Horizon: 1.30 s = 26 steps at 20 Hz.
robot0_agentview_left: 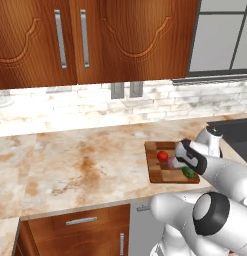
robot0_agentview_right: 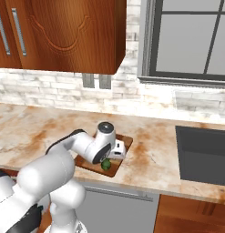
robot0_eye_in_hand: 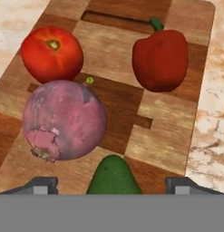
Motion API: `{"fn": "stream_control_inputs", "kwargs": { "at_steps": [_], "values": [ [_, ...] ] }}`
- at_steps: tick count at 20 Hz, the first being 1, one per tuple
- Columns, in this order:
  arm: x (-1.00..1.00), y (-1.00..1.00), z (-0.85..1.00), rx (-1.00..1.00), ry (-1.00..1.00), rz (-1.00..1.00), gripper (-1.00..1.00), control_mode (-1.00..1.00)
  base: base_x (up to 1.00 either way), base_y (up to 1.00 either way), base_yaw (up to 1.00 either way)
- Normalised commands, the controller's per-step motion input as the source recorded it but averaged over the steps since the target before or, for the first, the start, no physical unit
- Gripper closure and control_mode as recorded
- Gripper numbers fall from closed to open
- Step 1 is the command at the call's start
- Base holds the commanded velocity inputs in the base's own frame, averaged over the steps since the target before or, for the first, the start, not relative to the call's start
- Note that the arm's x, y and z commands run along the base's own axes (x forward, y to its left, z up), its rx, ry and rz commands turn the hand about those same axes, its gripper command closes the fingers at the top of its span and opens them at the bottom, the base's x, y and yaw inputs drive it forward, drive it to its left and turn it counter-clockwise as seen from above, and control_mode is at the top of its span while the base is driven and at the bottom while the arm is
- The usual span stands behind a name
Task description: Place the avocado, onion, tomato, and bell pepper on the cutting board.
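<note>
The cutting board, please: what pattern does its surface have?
Blocks of dark and lighter brown wood on the cutting board, clearest in the hand view.

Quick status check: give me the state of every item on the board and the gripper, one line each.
avocado: on the cutting board, between the open gripper tips, not gripped.
onion: resting on the board, beside the tomato.
tomato: resting on the board.
bell pepper: on the board, apart from the others.
gripper: open, just above the avocado.

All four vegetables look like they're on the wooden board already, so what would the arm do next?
Probably lift straight up and away. The open tool straddles the dark green avocado, which rests on the brown-block wooden cutting board beside the purple onion, orange-red tomato and dark red bell pepper.
</note>
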Motion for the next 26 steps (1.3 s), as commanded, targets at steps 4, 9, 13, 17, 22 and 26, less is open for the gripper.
{"fn": "stream_control_inputs", "kwargs": {
  "at_steps": [4,9,13,17,22,26],
  "values": [
    [0.05,0.00,0.36,0.00,0.00,0.00,-1.00,-1.00,0.00,0.00,0.00],
    [0.00,0.00,0.79,0.00,-0.01,0.01,-1.00,-1.00,0.00,0.00,0.00],
    [-0.15,0.01,0.98,0.00,-0.06,0.01,-1.00,-1.00,0.00,0.00,0.00],
    [-0.50,0.28,0.92,-0.02,-0.08,0.03,-1.00,-1.00,0.00,0.00,0.00],
    [-0.85,0.67,0.66,-0.07,-0.10,0.03,-1.00,-1.00,0.00,0.00,0.00],
    [-0.89,0.74,0.52,-0.10,-0.11,0.04,-1.00,-1.00,0.00,0.00,0.00]
  ]
}}
